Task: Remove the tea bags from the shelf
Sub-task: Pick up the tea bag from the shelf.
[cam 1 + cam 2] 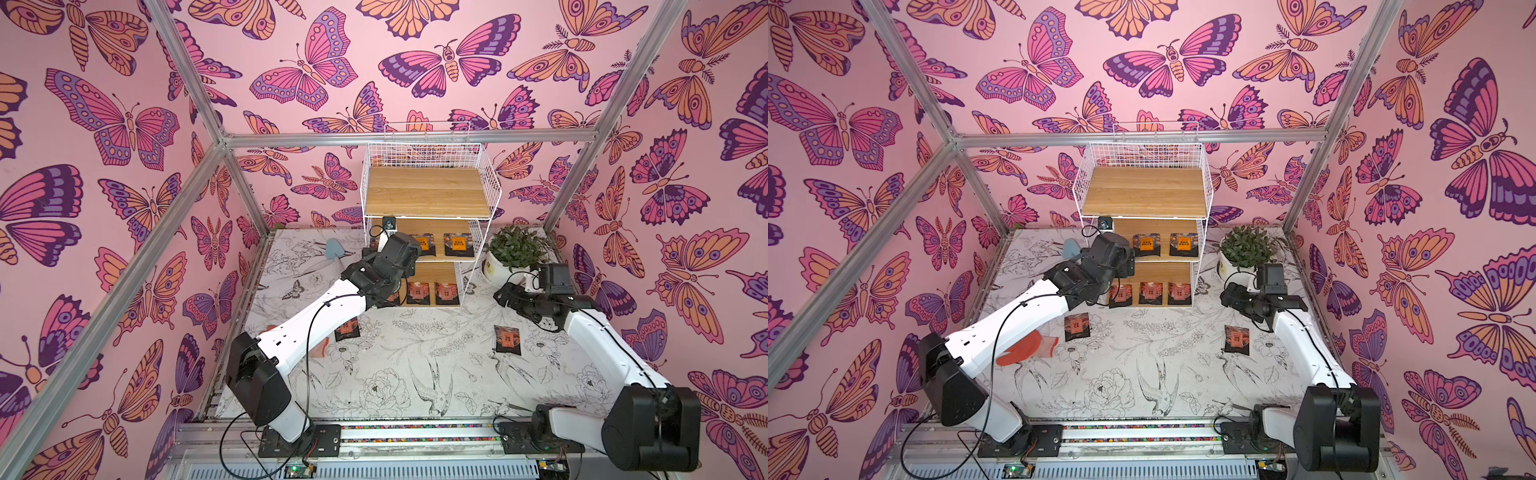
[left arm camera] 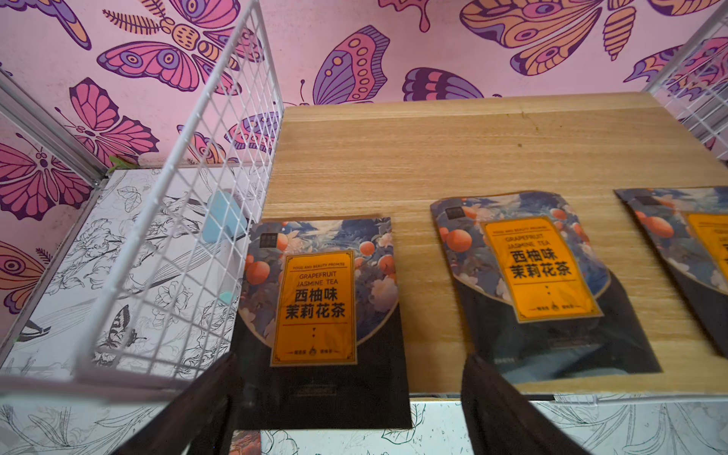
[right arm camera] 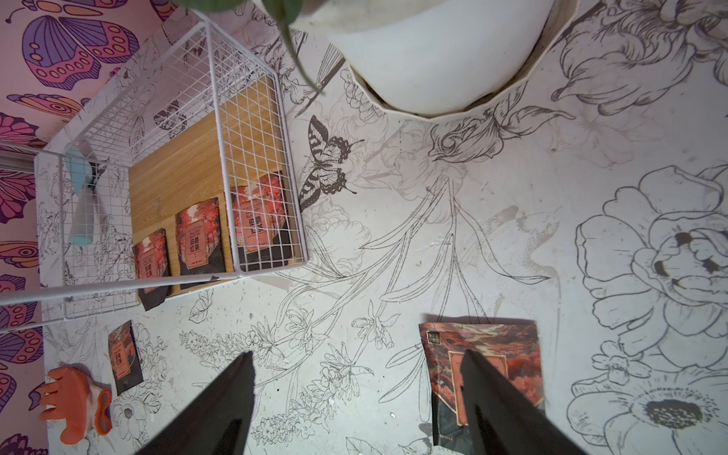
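Left gripper [image 2: 350, 370] jaws are spread at the shelf's [image 1: 428, 195] middle board. Its wrist view shows three grapefruit jasmine tea bags [image 2: 315, 299] there; both top views show two clearly. Right gripper [image 3: 356, 354] jaws are spread near a red tea bag [image 3: 492, 342] on the worktop [image 3: 394, 256].

Soft, bright, even light fills the scene; shadows on the desk [image 1: 415, 353] are faint and short. Both top views are sharp, with the walls [image 1: 104, 208] stretched toward the edges. In the left wrist view the tea bags [image 2: 543, 275] smear slightly. Both wrist views bend the shelf [image 3: 252, 130] wires.
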`<state>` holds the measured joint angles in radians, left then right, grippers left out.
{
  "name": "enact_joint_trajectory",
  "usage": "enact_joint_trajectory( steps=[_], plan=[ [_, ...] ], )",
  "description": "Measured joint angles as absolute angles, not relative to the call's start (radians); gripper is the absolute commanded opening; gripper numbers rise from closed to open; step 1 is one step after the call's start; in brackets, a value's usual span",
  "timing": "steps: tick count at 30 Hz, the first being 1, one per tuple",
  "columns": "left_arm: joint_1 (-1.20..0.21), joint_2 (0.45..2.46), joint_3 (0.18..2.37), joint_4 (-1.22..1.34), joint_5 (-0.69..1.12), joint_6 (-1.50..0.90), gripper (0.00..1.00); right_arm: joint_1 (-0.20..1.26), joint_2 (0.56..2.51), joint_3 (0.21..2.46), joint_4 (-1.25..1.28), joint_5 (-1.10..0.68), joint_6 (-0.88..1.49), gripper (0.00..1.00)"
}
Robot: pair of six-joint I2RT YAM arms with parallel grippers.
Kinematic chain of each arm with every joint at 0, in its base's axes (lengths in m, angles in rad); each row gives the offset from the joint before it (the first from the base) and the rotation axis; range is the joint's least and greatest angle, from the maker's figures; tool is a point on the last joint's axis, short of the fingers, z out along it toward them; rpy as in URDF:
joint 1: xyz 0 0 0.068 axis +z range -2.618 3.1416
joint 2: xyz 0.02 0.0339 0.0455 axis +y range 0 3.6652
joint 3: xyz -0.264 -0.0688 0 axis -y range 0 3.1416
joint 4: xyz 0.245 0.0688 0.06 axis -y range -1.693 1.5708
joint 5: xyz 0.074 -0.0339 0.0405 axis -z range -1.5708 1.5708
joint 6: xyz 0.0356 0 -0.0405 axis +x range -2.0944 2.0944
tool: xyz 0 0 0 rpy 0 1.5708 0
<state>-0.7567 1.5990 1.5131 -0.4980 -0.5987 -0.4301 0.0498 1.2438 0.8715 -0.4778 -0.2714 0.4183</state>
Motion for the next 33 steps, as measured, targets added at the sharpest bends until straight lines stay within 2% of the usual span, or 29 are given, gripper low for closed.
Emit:
enact_joint_trajectory(
  steps=[21, 26, 33],
  plan=[
    [-0.746, 1.615, 1.511, -0.503, -0.596, -0.43, 0.88, 0.029, 1.25, 0.872, -0.47, -0.287, 0.419, 0.85],
    [-0.741, 1.615, 1.51, -0.504, -0.594, -0.433, 0.83, 0.026, 1.25, 0.872, -0.47, -0.29, 0.419, 0.85],
    [-0.723, 1.622, 1.509, -0.495, -0.589, -0.454, 0.81, 0.025, 1.25, 0.872, -0.466, -0.294, 0.419, 0.85]
  ],
)
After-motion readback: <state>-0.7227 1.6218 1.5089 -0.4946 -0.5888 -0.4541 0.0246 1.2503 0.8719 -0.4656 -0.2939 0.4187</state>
